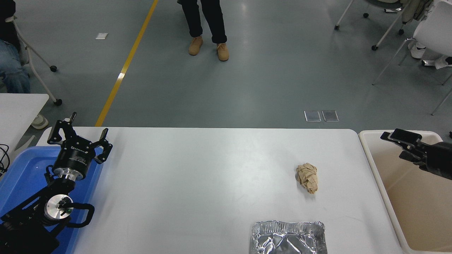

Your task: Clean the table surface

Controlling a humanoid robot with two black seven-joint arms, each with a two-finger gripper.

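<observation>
The right gripper [400, 138] hangs over a beige bin [406, 197]; whether its jaws are spread I cannot tell. The bench [197, 183] lies left of it, carrying crumpled paper [307, 177]. The left gripper [78, 135] is parked, jaws spread.

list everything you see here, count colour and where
table: 1, white, centre
paper ball: 1, tan, crumpled, on the table's right part
foil tray: 1, silver, table's near edge, cut off by the picture's bottom
blue bin: 1, left of the table
beige bin: 1, right of the table
second table: 1, white, left edge
chairs: white, on castors, top right
yellow line: 1, on the grey floor
person: legs only, black trousers, tan shoes, top centre
left gripper: black, open, over the blue bin
right gripper: black, over the beige bin
</observation>
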